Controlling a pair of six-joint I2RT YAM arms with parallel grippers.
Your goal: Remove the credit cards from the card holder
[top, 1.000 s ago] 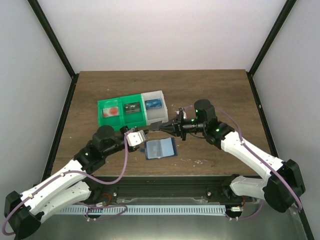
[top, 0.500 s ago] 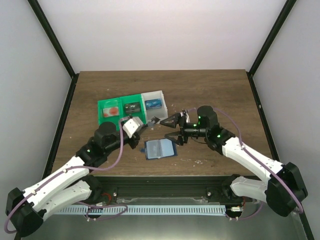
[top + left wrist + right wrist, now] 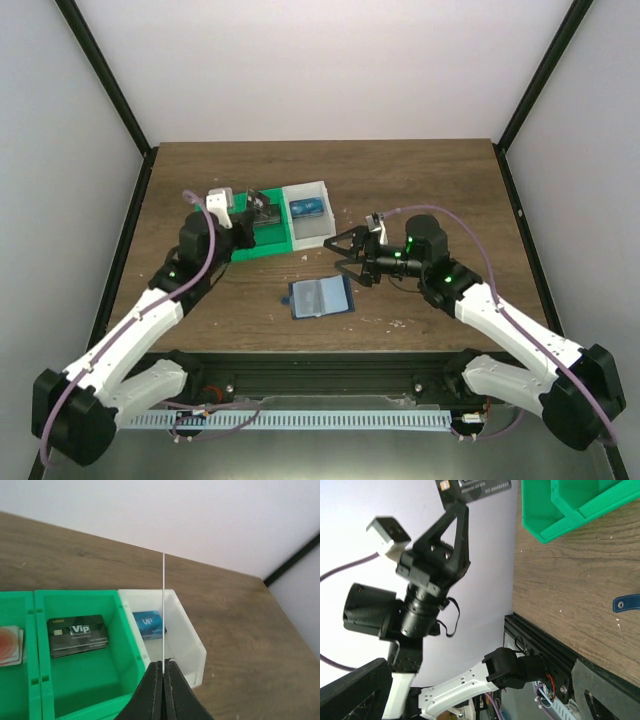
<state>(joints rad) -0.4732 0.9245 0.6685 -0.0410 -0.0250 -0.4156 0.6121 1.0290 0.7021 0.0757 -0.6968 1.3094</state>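
White-shelled arms (image 3: 130, 335), black joints (image 3: 197, 240), black triangular jaws, purple cables (image 3: 400, 209) looping alongside — small green lights (image 3: 447, 268).

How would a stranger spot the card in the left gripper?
On the table, find the green-and-white tray at back left. Above it, the left gripper pinches a dark card in the air; the other cards lie flat in compartments.

1. Bright, even, diffuse light in all views.
2. Only faint, soft shadows on the bench (image 3: 420, 170).
3. Left wrist view: the fingers (image 3: 151, 697) at 6 o'clock look sharp; the table and frame at right are blurred.
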